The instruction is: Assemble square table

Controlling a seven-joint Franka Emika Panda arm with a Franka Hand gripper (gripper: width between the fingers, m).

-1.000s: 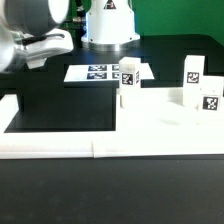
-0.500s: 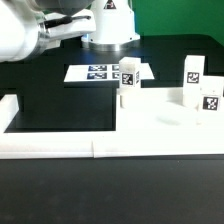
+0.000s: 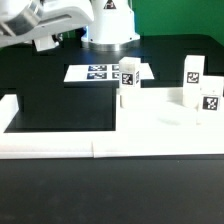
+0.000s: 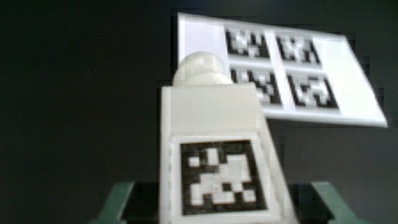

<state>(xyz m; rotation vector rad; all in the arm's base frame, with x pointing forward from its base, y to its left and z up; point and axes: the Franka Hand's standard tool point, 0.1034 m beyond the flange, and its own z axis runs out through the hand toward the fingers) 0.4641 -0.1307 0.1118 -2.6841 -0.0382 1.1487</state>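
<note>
The end effector point(image 4: 217, 200) grips one white leg point(image 4: 214, 140) of the square table kit, its two green-tipped fingers point(image 4: 121, 200) pressed to either side of the blocky piece in the wrist view; a black-and-white tag faces the camera and the leg's rounded tip points away. Beyond that tip, the marker board point(image 4: 285, 62) lies flat on the dark counter point(image 4: 71, 90), showing four tags. In the exterior view, the arm point(image 3: 45, 22) hangs high at the exterior view's left, above the counter and well apart from the other parts; the held leg itself shows there as a small white block just beneath the gripper. The tabletop panel point(image 3: 165, 118) lies flat toward the exterior view's right, butted against the long low white border wall point(image 3: 60, 148) that runs along the near edge. A second leg point(image 3: 128, 84) stands upright at the panel's far left corner, just before the marker board point(image 3: 95, 72). Two more legs point(image 3: 193, 70) point(image 3: 210, 98) stand upright near the panel's right side, close together, tags facing the camera.
</note>
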